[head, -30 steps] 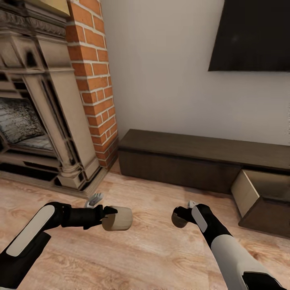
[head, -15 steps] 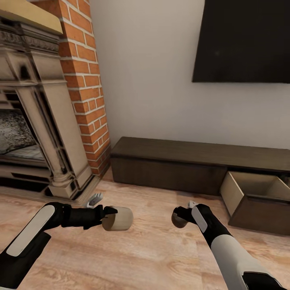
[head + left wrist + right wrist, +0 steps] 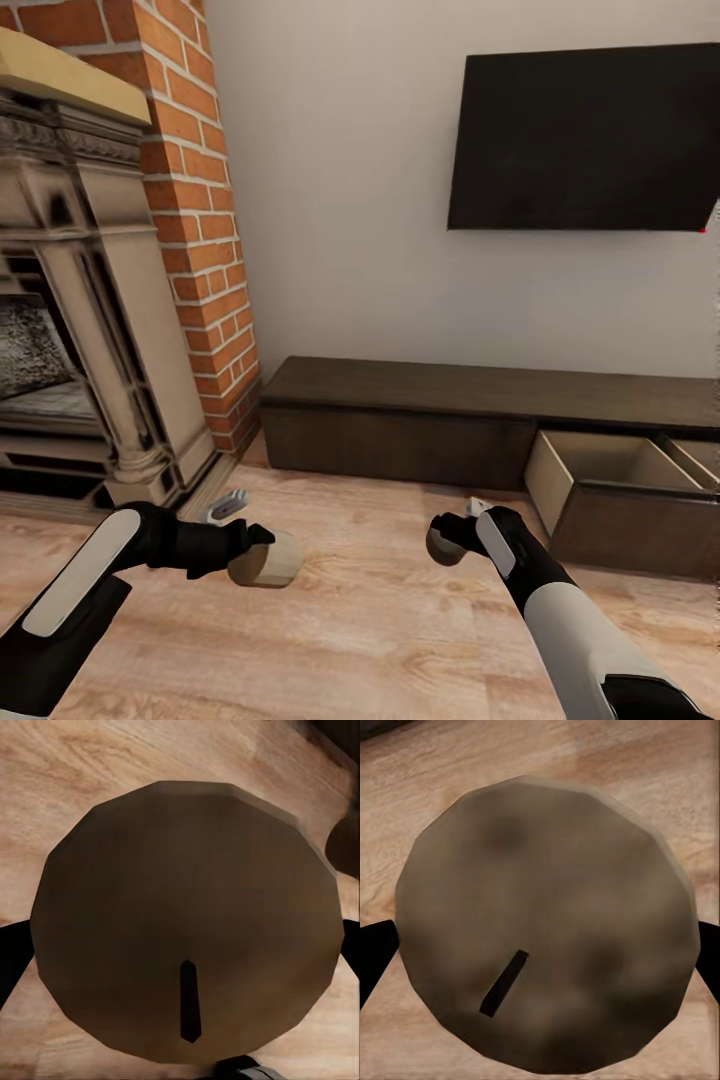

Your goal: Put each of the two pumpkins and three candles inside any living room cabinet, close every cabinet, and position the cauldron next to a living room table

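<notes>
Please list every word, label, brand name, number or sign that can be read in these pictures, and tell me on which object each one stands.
None: no readable text in any view.
The flat black wall screen is blank, with only a tiny red dot at its right edge.
The low dark-brown wooden cabinet, the red brick column and the two beige cylindrical candles, in the left gripper and the right gripper, carry no markings.

I log: pale wall (image 3: 340,200) with dark wall-mounted screen (image 3: 585,140), red-brick column (image 3: 195,200), ornate stone fireplace (image 3: 90,330), light wood-plank floor (image 3: 380,620).
</notes>
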Controlling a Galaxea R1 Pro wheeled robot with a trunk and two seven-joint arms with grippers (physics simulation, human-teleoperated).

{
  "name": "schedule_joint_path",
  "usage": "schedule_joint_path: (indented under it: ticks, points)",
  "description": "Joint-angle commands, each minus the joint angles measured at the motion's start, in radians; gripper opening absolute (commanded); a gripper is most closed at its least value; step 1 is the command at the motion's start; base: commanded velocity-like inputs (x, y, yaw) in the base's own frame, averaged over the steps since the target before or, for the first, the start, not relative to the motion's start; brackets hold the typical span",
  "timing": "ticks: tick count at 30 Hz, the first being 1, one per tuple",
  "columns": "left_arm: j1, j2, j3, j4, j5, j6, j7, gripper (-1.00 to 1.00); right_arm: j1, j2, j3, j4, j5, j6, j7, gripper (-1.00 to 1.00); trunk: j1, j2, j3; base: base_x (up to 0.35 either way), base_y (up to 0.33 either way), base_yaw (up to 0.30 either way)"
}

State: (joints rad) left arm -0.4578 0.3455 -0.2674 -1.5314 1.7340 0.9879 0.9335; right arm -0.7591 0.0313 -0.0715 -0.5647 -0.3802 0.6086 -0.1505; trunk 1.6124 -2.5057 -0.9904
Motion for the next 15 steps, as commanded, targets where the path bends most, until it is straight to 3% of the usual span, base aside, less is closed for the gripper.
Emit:
schedule_joint_path:
  ticks: [1, 8, 15]
  points:
    - [-0.001, -0.001, -0.001, -0.001, 0.012, -0.001, 0.017, -1.0, 0.0, 0.001, -0.004, -0.002, -0.011, 0.004, -0.008, -1.0, -0.001, 0.0, 0.003, -0.265, 0.0, -0.002]
    - [-0.001, -0.013, -0.002, -0.001, 0.007, -0.002, 0.034, -1.0, 0.0, 0.001, -0.004, -0.001, -0.011, 0.005, -0.009, -1.0, -0.004, 0.001, 0.022, -0.063, 0.0, 0.0]
    - [-0.001, -0.014, -0.002, -0.003, 0.008, -0.002, 0.03, -1.0, 0.0, 0.001, -0.004, 0.001, -0.011, 0.006, -0.009, -1.0, -0.004, 0.001, 0.011, -0.001, 0.0, 0.0]
